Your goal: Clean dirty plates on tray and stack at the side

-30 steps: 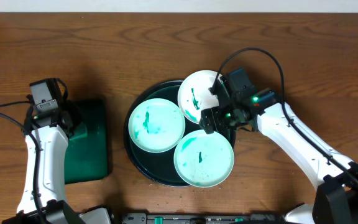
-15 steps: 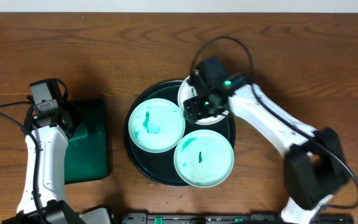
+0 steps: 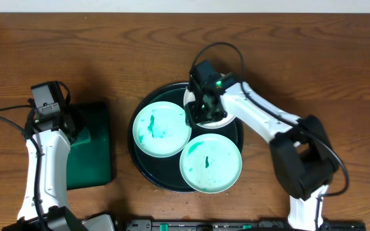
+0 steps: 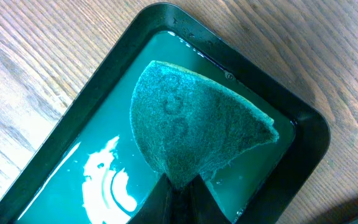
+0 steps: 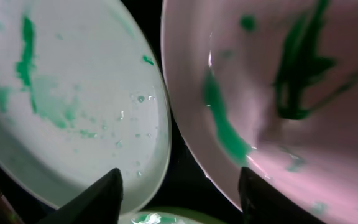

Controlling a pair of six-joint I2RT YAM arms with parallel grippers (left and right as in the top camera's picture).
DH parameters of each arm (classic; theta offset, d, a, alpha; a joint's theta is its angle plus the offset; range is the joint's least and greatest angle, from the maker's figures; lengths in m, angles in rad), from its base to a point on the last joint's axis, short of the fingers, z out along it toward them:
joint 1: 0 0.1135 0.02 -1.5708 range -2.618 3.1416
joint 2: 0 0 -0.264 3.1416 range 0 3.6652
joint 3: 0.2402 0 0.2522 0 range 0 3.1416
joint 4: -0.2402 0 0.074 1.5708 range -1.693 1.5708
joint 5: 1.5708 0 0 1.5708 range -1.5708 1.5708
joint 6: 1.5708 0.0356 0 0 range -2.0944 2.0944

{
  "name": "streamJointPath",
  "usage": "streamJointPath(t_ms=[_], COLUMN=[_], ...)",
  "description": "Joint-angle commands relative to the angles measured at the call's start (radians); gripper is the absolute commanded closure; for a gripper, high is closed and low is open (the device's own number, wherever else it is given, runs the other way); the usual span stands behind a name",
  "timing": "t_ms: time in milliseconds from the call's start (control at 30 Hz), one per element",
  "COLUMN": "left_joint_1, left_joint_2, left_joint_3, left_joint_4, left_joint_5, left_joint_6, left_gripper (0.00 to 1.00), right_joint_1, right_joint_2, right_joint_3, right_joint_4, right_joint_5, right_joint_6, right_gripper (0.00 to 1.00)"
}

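Right claw (image 5: 180, 183) open astride the left plate's rim on the tray (image 3: 149, 168) — to lift it; left claw (image 4: 178, 199) pinches cloth (image 4: 191, 124), ready for wiping.

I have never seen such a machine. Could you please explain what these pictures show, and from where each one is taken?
This is a robot with two arms at a wooden table. One camera looks down from above; the other two sit on the wrists, close to each hand. A round tray carries three white plates with green smears: left plate, front plate, back plate. The right hand hangs open just above the left plate's edge. The left hand is shut on a green cloth in a small rectangular tray.
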State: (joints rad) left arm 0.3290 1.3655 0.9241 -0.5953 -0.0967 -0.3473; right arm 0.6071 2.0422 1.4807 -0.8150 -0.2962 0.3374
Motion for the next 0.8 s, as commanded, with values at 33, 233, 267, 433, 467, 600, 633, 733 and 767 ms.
streamJointPath(t_ms=[33,233,267,433,467,600,633,733,767], left_joint_1=[-0.001,-0.001,-0.001,-0.001,-0.001,-0.001,-0.001,-0.001,-0.001], left_joint_2=[-0.008,-0.008,-0.008,-0.008,-0.008,-0.008,-0.008,-0.008,-0.008], left_joint_3=[-0.004,-0.004,-0.004,-0.004,-0.004,-0.004,-0.004,-0.004,-0.004], left_joint_4=[0.000,-0.003,-0.003,-0.003,-0.003,-0.007,-0.007,-0.007,-0.007], left_joint_5=[-0.021,-0.020,-0.021,-0.021,-0.020,-0.021,-0.021,-0.020,-0.020], left_joint_6=[-0.009,-0.010,-0.010,-0.009,-0.010,-0.010,-0.010,-0.010,-0.010], left_gripper=[0.93,0.93,0.93,0.93,0.93,0.93,0.93,0.93,0.93], right_joint_1=[0.043,0.053,0.053,0.053,0.053,0.041,0.036,0.028,0.027], right_joint_2=[0.042,0.045,0.045,0.045,0.045,0.045,0.045,0.045,0.045], right_joint_3=[0.019,0.019,0.019,0.019,0.021,0.032,0.039,0.075,0.093], right_joint_4=[0.000,0.004,0.004,0.018,0.018,0.010,0.002,-0.037,-0.058], right_joint_5=[-0.033,-0.034,-0.034,-0.034,-0.034,-0.033,-0.029,-0.011,0.004], right_joint_6=[0.036,0.055,0.060,0.067,0.067,0.066,0.066,0.050,0.047], right_gripper=[0.45,0.51,0.51,0.53,0.53,0.54,0.55,0.57,0.57])
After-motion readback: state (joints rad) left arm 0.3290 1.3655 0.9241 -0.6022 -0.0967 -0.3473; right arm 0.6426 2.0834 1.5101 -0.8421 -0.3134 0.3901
